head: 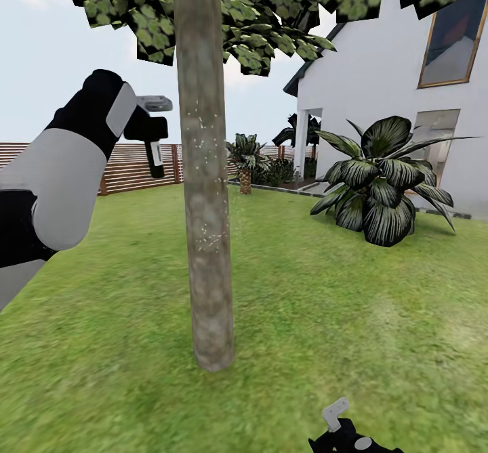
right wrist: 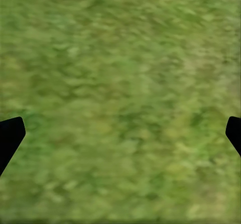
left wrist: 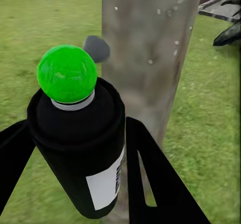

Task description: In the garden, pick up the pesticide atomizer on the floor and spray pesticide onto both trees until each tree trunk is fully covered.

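Note:
A tree trunk [head: 203,168], straight with mottled grey-brown bark, stands right in front of me on the lawn, with its leaf canopy [head: 257,13] overhead. White specks dot the bark [left wrist: 150,43]. My left gripper [head: 150,135] is raised at the trunk's left side, shut on the pesticide atomizer [head: 155,155]. In the left wrist view the atomizer [left wrist: 75,148] is a dark can with a white label and a green dome top, held between both fingers [left wrist: 150,179], close to the trunk. My right gripper [head: 339,426] hangs low over the grass, open [right wrist: 120,133] and holding nothing.
A large striped-leaf plant [head: 379,182] grows to the right of the trunk, in front of a white house [head: 386,67]. A brown slat fence [head: 132,165] and a short palm [head: 245,158] stand at the back. Lawn [head: 305,317] lies all around.

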Robot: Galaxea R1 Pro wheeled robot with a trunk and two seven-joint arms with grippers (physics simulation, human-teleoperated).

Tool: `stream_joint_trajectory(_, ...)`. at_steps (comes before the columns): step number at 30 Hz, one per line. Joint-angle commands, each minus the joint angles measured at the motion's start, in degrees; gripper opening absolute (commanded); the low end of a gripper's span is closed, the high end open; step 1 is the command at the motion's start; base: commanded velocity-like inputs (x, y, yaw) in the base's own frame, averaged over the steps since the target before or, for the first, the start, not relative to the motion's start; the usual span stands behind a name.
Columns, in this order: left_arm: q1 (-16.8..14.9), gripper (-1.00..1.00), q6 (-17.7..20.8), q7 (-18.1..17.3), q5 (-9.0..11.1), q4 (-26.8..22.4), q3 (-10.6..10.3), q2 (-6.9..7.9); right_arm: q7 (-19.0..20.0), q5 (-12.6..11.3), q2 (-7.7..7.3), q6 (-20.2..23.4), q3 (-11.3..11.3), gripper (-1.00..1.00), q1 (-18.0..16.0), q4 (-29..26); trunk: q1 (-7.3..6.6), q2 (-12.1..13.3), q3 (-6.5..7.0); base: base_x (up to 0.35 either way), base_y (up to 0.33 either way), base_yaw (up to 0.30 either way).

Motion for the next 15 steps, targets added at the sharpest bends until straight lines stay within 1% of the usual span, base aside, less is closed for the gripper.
stream_joint_trajectory(1, 0.00, -1.00, -0.01, -0.19, -0.07, -0.07, -0.02, 0.00, 0.00, 0.00, 0.00, -0.01, 0.00, 1.00, 0.01, 0.00, 0.00, 0.00, 0.00, 0.000, 0.000, 0.000)
stream_joint_trajectory(9, 0.00, -1.00, -0.05, -0.33, -0.12, 0.17, 0.22, 0.03, 0.00, 0.00, 0.00, -0.02, 0.00, 1.00, 0.03, 0.00, 0.00, 0.00, 0.00, 0.000, 0.000, 0.000)
stream_joint_trajectory(11, 0.00, -1.00, -0.13, -0.29, -0.15, 2.98, 0.42, 0.33, 0.00, 0.00, 0.00, -0.02, 0.00, 1.00, 0.06, 0.00, 0.00, 0.00, 0.00, 0.000, 0.000, 0.000)
stream_joint_trajectory(12, 0.00, -1.00, -0.31, -0.30, -0.15, 5.70, 0.48, 0.56, 0.00, 0.00, 0.00, -0.01, 0.00, 1.00, 0.08, 0.00, 0.00, 0.00, 0.00, 0.000, 0.000, 0.000)
stream_joint_trajectory(15, 0.00, -1.00, -0.99, -0.31, -0.16, 9.18, 0.57, 1.18, 0.00, 0.00, 0.00, -0.02, 0.00, 1.00, 0.10, 0.00, 0.00, 0.00, 0.00, 0.000, 0.000, 0.000)
